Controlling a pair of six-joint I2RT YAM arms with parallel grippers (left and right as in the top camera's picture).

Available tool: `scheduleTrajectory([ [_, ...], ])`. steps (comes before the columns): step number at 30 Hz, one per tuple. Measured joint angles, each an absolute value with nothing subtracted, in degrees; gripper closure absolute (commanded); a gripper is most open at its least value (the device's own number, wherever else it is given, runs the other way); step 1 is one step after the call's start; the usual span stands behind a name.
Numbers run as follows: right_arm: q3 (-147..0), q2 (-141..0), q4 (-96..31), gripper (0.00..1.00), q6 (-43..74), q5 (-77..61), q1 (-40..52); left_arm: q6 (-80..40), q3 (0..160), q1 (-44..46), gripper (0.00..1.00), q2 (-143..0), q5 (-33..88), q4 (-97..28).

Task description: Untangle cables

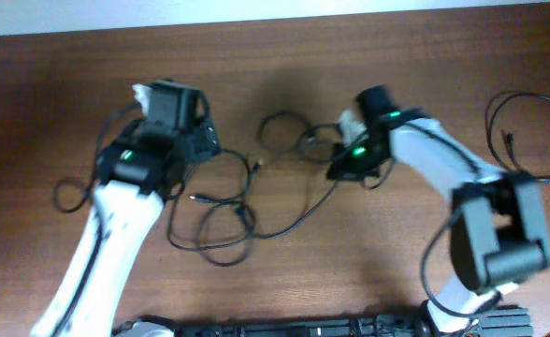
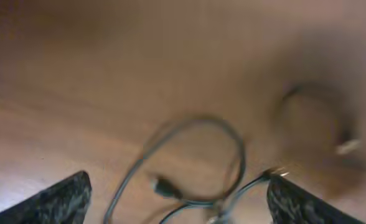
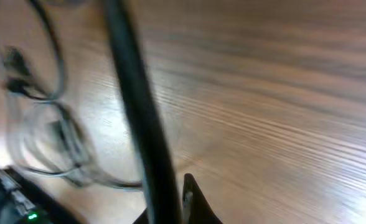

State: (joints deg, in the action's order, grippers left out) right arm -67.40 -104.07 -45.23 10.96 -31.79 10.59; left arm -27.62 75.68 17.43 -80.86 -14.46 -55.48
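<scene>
I see the cables mostly tangled on the counter, left hand released, right hand (blurred) I cannot tell.

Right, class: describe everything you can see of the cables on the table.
The cables are thin black flexible cords, rubbery-looking, lying slack on the wooden table. They form loose, overlapping loops rather than one tight knot: a small loop at top centre, larger ones lower left. Small plug ends show mid-tangle. One strand reaches the right gripper; whether it is gripped cannot be told.
</scene>
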Motion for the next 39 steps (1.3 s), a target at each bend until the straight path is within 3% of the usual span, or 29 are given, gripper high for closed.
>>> scheduleTrajectory([
  [5, -67.44, -98.94, -48.31, 0.96, 4.29, -34.20, 2.55, -28.36, 74.85, 17.45, 0.13, -100.12, -1.74, -60.29],
  [9, -67.44, -98.94, -49.30, 0.96, 1.78, -34.61, -2.70, -28.53, 74.76, 17.45, 0.37, -112.27, 6.37, -60.29],
  [13, -67.44, -98.94, -49.39, 0.96, 1.17, -34.63, -4.71, -28.97, 75.55, 17.21, 0.41, -116.40, 11.22, -61.08],
  [17, -67.44, -98.94, -49.74, 0.96, 1.04, -34.63, -4.75, -26.57, 76.34, 17.17, 0.37, -116.90, 11.70, -62.54],
  [20, -69.28, -98.94, -50.41, 0.96, 1.02, -34.63, -4.75, -24.53, 76.99, 17.06, 0.18, -116.77, 11.88, -64.01],
  [21, -69.91, -98.94, -50.41, 0.96, 0.99, -34.63, -4.75, -24.14, 76.99, 17.08, 0.18, -116.01, 11.97, -64.16],
  [22, -71.05, -98.94, -50.30, 0.96, 1.02, -34.57, -4.75, -23.75, 76.99, 17.28, 0.06, -114.69, 12.05, -64.51],
  [23, -71.48, -98.94, -50.24, 0.96, 0.99, -34.35, -4.75, -23.44, 77.03, 17.96, 0.01, -111.33, 12.38, -65.10],
  [28, -71.70, -98.94, -50.70, 0.96, 1.02, -31.11, -4.75, -23.62, 77.78, 26.87, 0.01, -105.10, 14.66, -66.41],
  [32, -71.85, -98.94, -51.51, 0.96, 1.02, -30.87, -4.75, -33.39, 74.13, 35.81, 0.01, -105.10, 8.56, -64.77],
  [35, -71.90, -98.94, -52.40, 0.96, 1.06, -30.87, -4.75, -44.14, 69.30, 36.62, 0.01, -105.10, 2.76, -62.30],
  [39, -71.90, -98.94, -52.69, 0.96, 1.02, -30.74, -4.75, -65.63, 63.05, 36.62, 0.01, -105.10, 4.36, -60.34],
])
